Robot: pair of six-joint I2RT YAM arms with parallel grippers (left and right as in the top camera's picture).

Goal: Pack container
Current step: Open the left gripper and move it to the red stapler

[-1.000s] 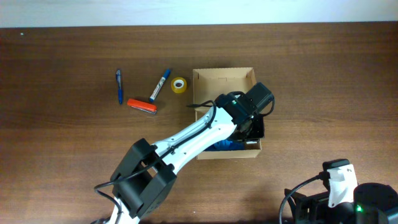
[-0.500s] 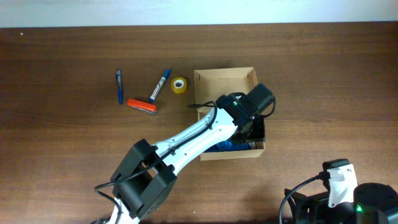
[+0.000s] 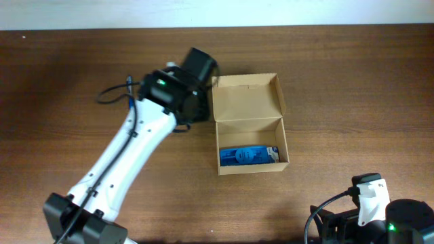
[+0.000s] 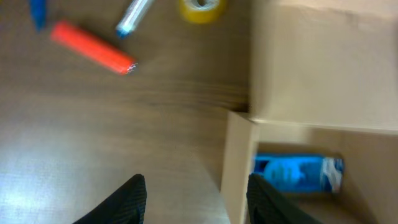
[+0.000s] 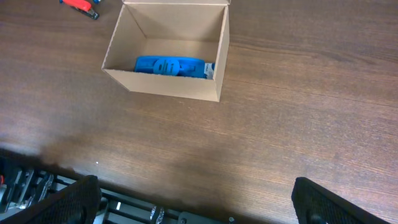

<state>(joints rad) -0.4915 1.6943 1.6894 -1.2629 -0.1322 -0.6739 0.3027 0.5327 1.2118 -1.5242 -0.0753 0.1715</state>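
Observation:
The container (image 3: 251,168) is a brown cardboard box with its flap lid (image 3: 247,97) open toward the far side. A blue flat box (image 3: 248,156) lies inside it, also seen in the left wrist view (image 4: 292,174) and the right wrist view (image 5: 169,65). My left gripper (image 3: 192,107) is open and empty (image 4: 198,202), above the table just left of the container's left wall (image 4: 238,168). An orange stapler-like item (image 4: 93,48), a blue marker (image 4: 132,15), a yellow tape roll (image 4: 202,7) and a blue pen (image 4: 38,12) lie beyond it. My right gripper (image 5: 199,205) is open and empty, well short of the container (image 5: 163,87).
In the overhead view the left arm (image 3: 122,159) covers most of the stationery items; only the pen shows. The right arm's base (image 3: 369,203) sits at the table's near right corner.
My left gripper has come up out of the container and swung left to the container's left side. The blue flat box stays inside. The right arm has not moved.

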